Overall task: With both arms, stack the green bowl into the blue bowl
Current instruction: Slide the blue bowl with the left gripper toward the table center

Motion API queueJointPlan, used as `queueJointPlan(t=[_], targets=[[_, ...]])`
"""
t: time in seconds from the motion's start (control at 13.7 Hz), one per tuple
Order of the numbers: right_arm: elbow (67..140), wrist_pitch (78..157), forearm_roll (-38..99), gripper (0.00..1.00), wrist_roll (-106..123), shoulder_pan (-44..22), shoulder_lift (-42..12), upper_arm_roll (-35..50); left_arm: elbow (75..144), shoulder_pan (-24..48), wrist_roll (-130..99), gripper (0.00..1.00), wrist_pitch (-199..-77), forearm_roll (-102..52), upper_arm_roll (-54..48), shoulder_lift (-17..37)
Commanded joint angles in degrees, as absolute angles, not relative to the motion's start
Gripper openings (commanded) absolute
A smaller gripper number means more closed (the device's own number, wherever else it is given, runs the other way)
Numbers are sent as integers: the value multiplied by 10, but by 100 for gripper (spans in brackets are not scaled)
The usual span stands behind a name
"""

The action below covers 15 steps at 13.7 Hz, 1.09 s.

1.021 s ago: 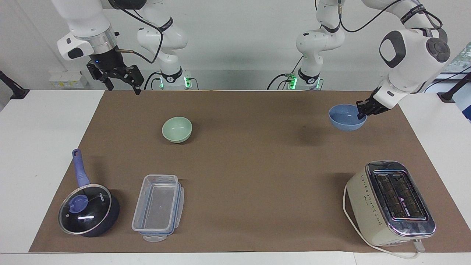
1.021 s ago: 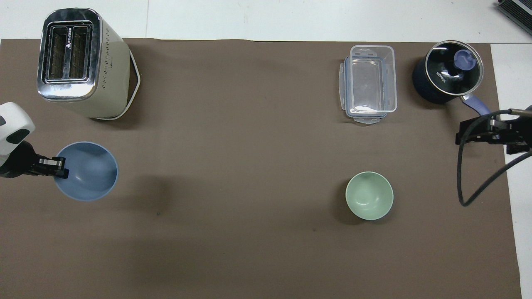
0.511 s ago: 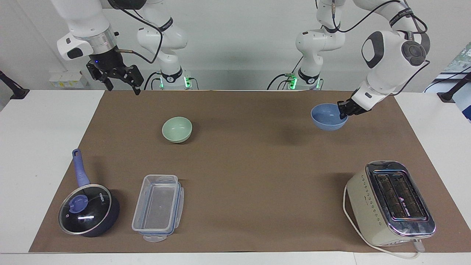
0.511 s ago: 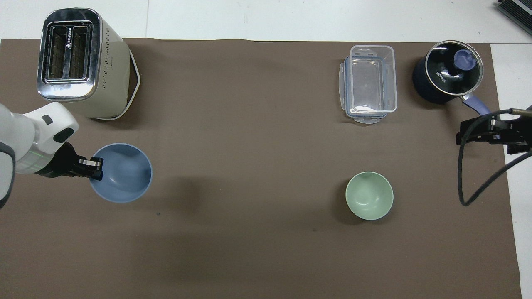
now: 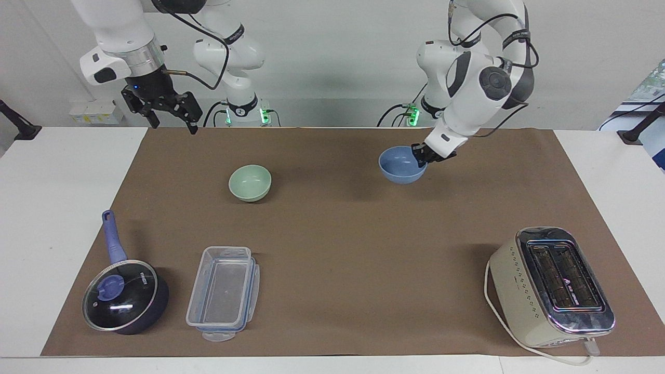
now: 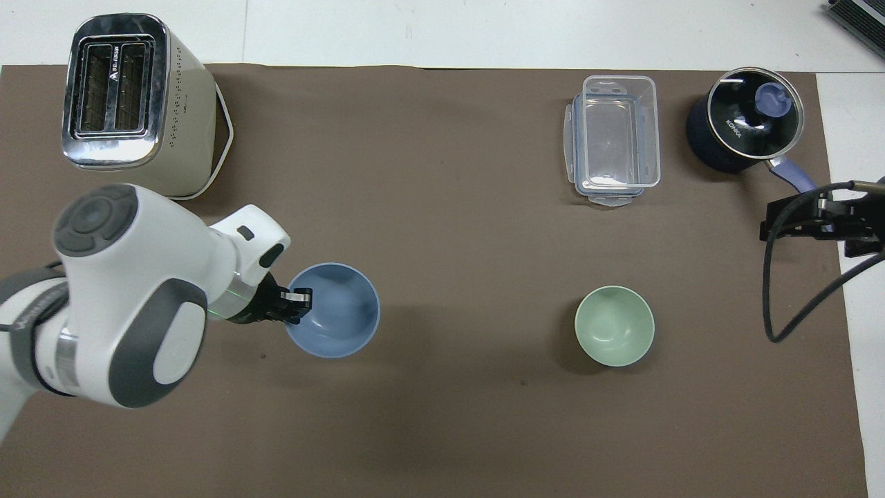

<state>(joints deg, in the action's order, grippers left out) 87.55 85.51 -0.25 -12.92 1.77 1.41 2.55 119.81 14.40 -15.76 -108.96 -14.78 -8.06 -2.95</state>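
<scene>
The green bowl sits upright and empty on the brown mat, toward the right arm's end. My left gripper is shut on the rim of the blue bowl and holds it a little above the mat, near the middle of the table; its shadow lies beneath it. My right gripper is open and empty, raised over the mat's edge at the right arm's end, apart from the green bowl.
A cream toaster stands far from the robots at the left arm's end. A clear plastic container and a lidded dark saucepan stand farther from the robots than the green bowl.
My left arm has carried the blue bowl from the left arm's end toward the middle of the table, closer to the green bowl. The right arm has not moved.
</scene>
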Motion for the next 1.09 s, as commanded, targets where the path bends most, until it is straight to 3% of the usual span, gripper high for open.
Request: queueJointPlan(t=[0.0,0.58,0.66,0.73,1.02], targets=[[891,859,-2,100,-119,24,27,27,1267,196,-176,0,-1172,-171,-70,-34],[889,856,-2,100,-118,23,26,27,1341,282,-192,0,-1288,-236,-70,-4],[889,856,-2,100,-118,24,26,27,1342,285,-193,23,-1298,-241,-70,6],[889,856,-2,100,-118,24,25,27,1341,291,-195,99,-1298,-241,-70,7],[889,855,-2,100,-119,24,26,27,1304,277,-196,100,-1237,-239,-63,-15]])
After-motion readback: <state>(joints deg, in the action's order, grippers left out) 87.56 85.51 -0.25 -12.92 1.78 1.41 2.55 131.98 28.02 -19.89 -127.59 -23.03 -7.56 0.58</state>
